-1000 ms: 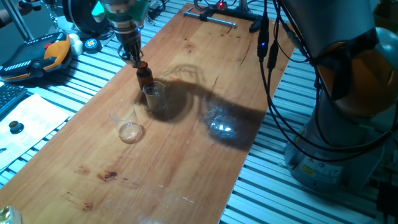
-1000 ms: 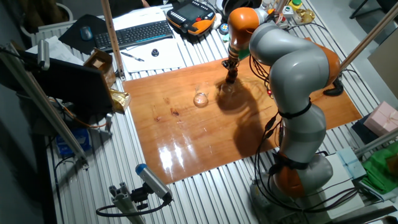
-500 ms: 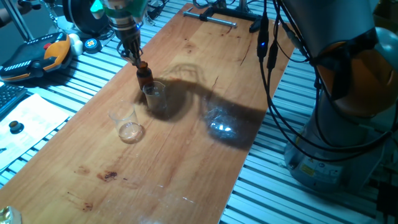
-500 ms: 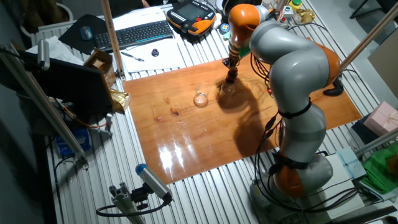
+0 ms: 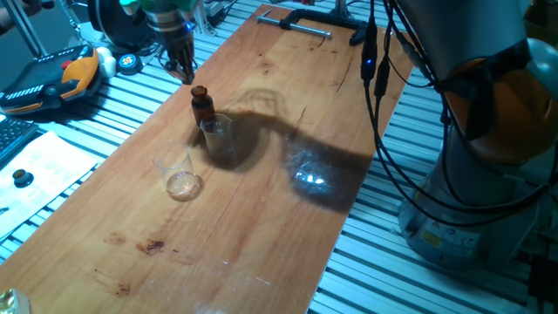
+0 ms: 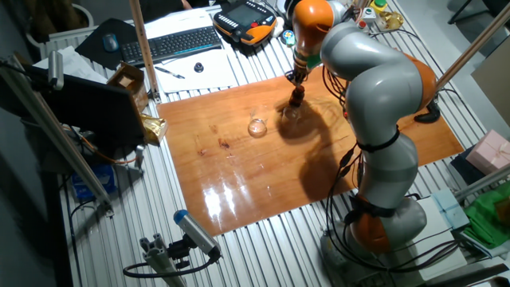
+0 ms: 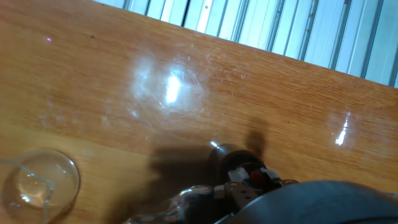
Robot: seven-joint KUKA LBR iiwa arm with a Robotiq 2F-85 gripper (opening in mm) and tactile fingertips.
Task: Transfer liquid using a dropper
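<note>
End effector (image 5: 182,70) above amber bottle (image 5: 202,105)

The scene is unevenly and dimly lit from overhead, and a broad dark arm shadow is thrown across the middle of the bench (image 5: 261,192). White glare patches are seen on the varnished wood at its near edge in the other fixed view. The hand view is soft and blurred, with streaky highlights.

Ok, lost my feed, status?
Tool above the brown bottle, grip unclear. Dropper not visible. Two glasses beside bottle, nothing blocking.
</note>
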